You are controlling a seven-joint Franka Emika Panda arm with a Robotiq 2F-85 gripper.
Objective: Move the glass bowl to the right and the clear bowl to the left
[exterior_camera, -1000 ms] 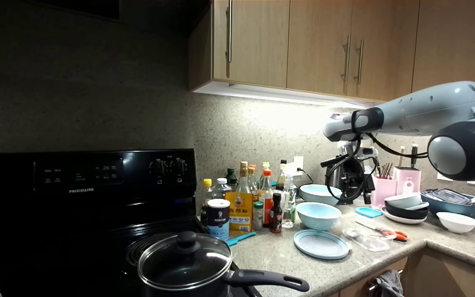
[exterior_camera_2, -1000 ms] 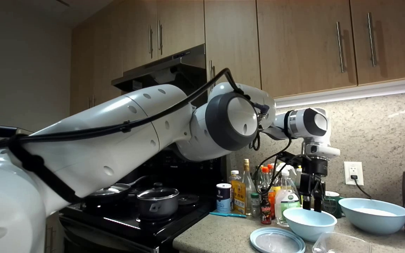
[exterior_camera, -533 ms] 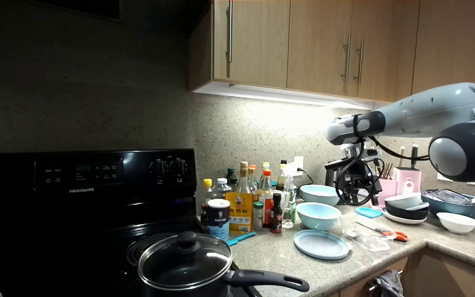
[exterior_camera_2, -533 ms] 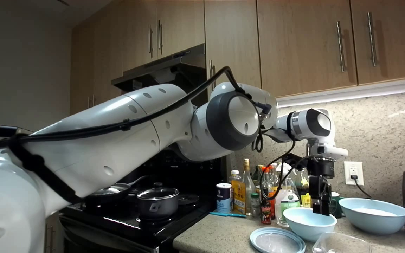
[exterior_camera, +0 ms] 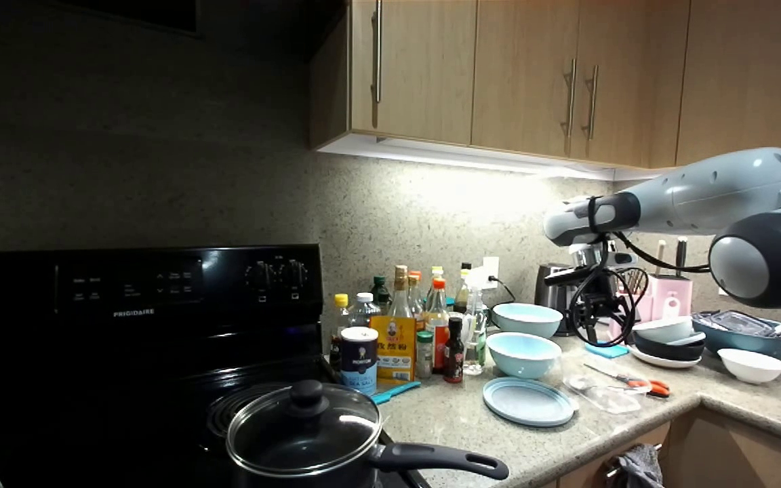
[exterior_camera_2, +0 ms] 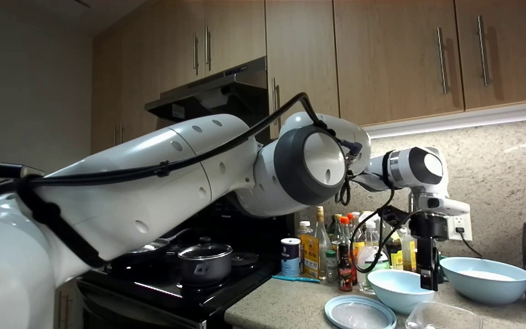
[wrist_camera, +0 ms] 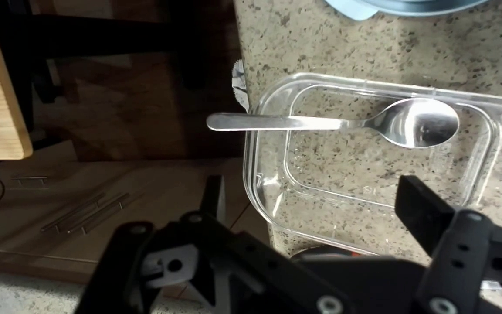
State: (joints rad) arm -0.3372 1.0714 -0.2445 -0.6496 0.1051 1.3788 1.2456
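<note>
Clear container: one, on the counter, long axis running inward from the front edge. Spoon: one, inside, handle over the rim toward that edge. Light-blue bowls: two, upright, farther in. Claw: one, fingers apart.

I've got a rounded, glossy white arm with grey oval dimples, a dark-grey ring round a pale joint cap, black cables strapped on with black bands, and a black end effector with blocky fingers, silver screw heads and a grey drilled link plate.
</note>
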